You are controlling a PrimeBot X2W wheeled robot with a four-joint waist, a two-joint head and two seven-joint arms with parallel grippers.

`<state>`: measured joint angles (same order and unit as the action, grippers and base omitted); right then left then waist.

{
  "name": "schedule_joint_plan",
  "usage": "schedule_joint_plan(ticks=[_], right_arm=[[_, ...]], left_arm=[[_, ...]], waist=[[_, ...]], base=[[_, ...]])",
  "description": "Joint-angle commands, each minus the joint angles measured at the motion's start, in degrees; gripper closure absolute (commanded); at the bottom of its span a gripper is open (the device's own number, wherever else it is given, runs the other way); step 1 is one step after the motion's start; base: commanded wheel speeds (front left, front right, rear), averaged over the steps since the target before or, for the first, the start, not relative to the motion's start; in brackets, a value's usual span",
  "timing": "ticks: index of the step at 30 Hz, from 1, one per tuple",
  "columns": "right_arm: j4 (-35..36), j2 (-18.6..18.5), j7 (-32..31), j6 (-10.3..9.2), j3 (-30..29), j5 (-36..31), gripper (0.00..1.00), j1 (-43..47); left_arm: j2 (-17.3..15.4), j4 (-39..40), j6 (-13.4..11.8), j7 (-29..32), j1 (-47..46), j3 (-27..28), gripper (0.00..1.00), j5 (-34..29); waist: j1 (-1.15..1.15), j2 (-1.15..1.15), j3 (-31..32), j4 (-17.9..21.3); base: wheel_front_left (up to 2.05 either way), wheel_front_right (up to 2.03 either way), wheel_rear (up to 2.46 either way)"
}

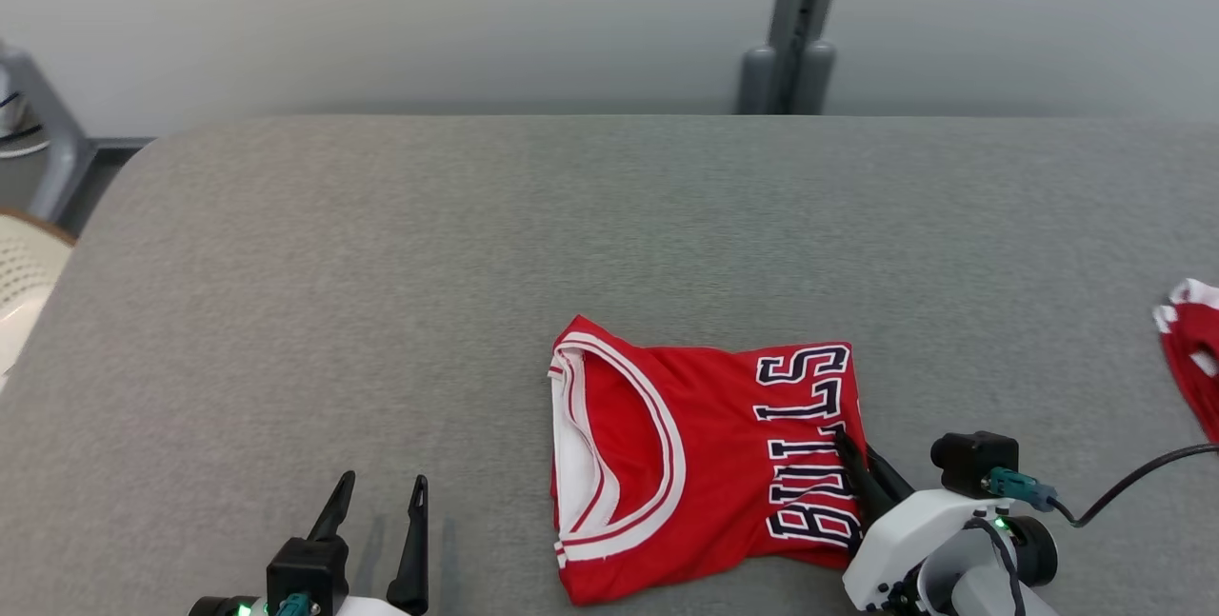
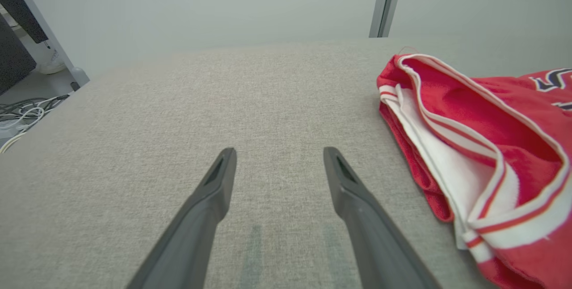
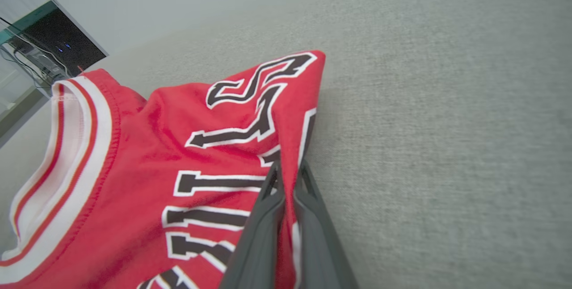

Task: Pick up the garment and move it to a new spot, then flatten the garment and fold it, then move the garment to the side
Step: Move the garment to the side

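Red jersey (image 1: 686,464) lies folded near the table's (image 1: 476,264) near edge, right of centre, with its neckline to the left and the lettering along its right side. Right gripper (image 1: 848,449) reaches in from the near right corner, held low and angled toward the far left. Its fingers (image 3: 263,226) are pressed together on the jersey's right edge beside the lettering, pinching a fold of cloth. Left gripper (image 1: 383,483) sits at the near edge, left of the jersey and apart from it, fingers spread and pointing toward the far edge over bare table. A black cable (image 1: 1133,473) trails from the right wrist. Another red-and-white cloth (image 1: 1195,349) lies at the right edge. A pale basket (image 1: 19,283) stands off the left edge, and a grey post (image 1: 790,26) rises behind the far edge.
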<state>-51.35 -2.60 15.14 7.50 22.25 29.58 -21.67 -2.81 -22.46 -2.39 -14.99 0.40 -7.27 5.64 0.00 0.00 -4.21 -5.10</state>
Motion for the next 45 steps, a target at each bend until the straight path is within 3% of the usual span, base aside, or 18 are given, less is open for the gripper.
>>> schedule_joint_plan(ticks=[1, 2, 3, 10, 17, 28, 39, 45], right_arm=[[0.1, -0.7, -0.1, -0.02, -0.4, -0.5, 1.00, 0.4], [0.1, -0.7, -0.1, -0.02, -0.4, -0.5, 1.00, 0.4], [0.5, -0.6, -0.1, -0.02, -0.8, -0.8, 1.00, 0.4], [1.5, -0.6, -0.1, -0.02, -0.9, -1.1, 1.00, 0.2], [2.9, -0.5, -0.1, -0.02, -1.7, -0.3, 1.00, -0.4], [8.5, -0.5, -0.1, -0.01, -7.6, -0.4, 1.00, 1.9], [11.8, -0.5, -0.1, -0.01, -7.6, -3.8, 1.00, -3.3], [9.3, -1.2, -0.1, -0.01, -12.4, -10.7, 1.00, -11.8]], left_arm=[[-0.2, 0.1, 0.2, -0.2, -1.1, 0.0, 0.00, -0.3], [-0.2, 0.1, 0.2, -0.2, -1.1, 0.0, 0.00, -0.3], [-0.2, 0.1, 0.4, -0.2, -1.3, -0.2, 0.00, -0.4], [-0.2, 0.3, 0.3, -0.2, -2.6, -0.4, 0.00, -0.5], [-0.2, 0.6, 1.2, -0.2, -5.1, -1.1, 0.00, -1.5], [-0.3, -2.9, 4.4, -0.2, -10.6, -4.2, 0.00, -3.9], [-1.1, -1.7, 2.8, -0.2, -8.7, -2.1, 0.00, -4.1], [-1.6, 0.1, 2.3, -0.2, -8.3, -1.2, 0.00, -4.7]], waist=[[0.00, 0.00, 0.6, 6.6], [0.00, 0.00, 0.6, 6.6], [0.00, 0.00, 0.5, 10.3], [0.00, 0.00, -0.7, 24.2], [0.00, 0.00, -3.0, 34.0], [0.00, 0.00, -7.0, 35.8], [0.00, 0.00, -8.4, 35.2], [0.00, 0.00, -10.0, 32.9]], base=[[0.00, 0.00, 0.00], [0.00, 0.00, 0.00], [0.00, 0.00, 0.00], [0.00, 0.00, 0.00], [0.00, 0.00, 0.00], [0.00, 0.00, 0.00], [0.00, 0.00, 0.00], [0.00, 0.00, 0.00]])
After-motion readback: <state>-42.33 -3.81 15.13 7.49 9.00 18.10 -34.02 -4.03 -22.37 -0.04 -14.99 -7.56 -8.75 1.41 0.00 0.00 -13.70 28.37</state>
